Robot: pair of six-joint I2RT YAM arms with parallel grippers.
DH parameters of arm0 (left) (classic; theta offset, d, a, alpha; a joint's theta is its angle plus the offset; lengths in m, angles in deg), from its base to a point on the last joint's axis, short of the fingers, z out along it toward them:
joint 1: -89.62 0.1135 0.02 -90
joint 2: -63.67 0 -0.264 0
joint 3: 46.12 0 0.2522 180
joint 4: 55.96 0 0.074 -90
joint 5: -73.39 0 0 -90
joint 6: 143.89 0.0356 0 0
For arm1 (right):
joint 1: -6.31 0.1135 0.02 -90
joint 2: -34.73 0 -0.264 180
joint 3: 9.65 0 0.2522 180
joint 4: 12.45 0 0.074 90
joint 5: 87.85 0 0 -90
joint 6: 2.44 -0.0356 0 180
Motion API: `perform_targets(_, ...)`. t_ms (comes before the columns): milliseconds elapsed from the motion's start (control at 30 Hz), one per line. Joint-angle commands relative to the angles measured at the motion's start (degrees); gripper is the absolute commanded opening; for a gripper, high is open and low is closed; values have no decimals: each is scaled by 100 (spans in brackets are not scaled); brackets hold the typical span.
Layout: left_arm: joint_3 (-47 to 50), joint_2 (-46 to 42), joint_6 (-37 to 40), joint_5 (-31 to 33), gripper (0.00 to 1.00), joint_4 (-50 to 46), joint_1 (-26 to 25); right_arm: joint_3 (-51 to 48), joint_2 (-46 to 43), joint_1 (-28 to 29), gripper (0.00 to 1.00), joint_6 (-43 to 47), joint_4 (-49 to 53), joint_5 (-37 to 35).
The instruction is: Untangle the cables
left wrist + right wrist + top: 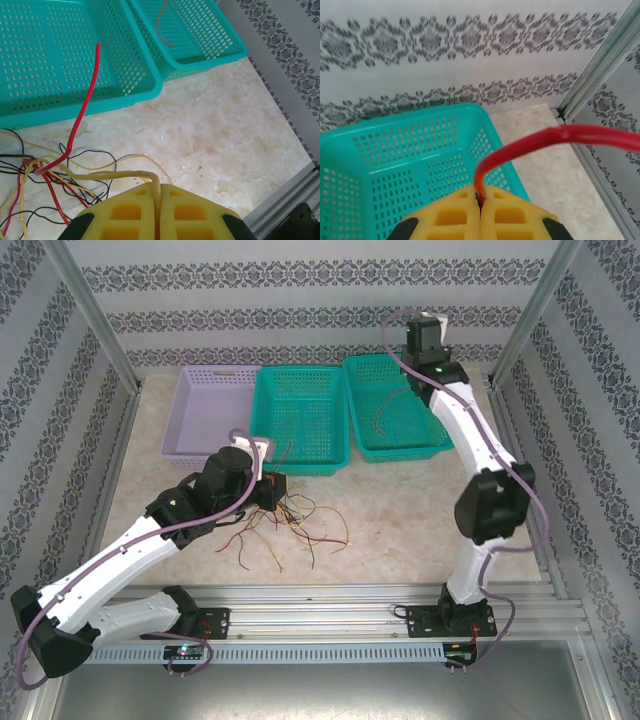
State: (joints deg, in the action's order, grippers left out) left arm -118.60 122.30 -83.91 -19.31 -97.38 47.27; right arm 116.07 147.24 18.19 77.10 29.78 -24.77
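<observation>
The left gripper (156,194), fingers pressed together on a yellow cable (115,175), holds it leading out of the tangle of cables (35,172) on the table (225,125) — likely to tease it free — while the right gripper (480,196) pinches a lone red cable (545,139) over the teal basket (420,150), seemingly for sorting.

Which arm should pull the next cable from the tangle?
Likely left: left pincer grips a yellow cable at the tangle; right pincer holds a red cable over the rightmost basket.
</observation>
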Motion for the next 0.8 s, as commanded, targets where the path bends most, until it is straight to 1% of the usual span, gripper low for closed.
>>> perform_targets(0, 116, -138, -52, 119, 0, 304, -158, 415, 385, 48, 0, 53, 533, 15)
perform_targets(133, 192, -123, -76, 171, 0, 372, -252, 826, 989, 59, 0, -175, 1095, 293)
perform_targets(233, 251, -117, -83, 182, 0, 418, -283, 1034, 1390, 101, 0, -302, 1500, 354)
perform_targets(333, 271, -102, -74, 200, 0, 419, -309, 834, 1543, 174, 0, -299, 1490, 238)
perform_targets(500, 315, -117, -74, 228, 0, 419, -327, 774, 1759, 161, 0, -341, 1665, 493)
perform_targets(567, 358, -119, -89, 229, 0, 441, -327, 793, 1807, 163, 5, -319, 1724, 566)
perform_targets(667, 404, -133, -110, 235, 0, 463, -336, 848, 1794, 140, 14, -308, 1802, 666)
perform_targets(767, 398, -148, -110, 235, 0, 455, -336, 880, 1716, 117, 21, -326, 1851, 789)
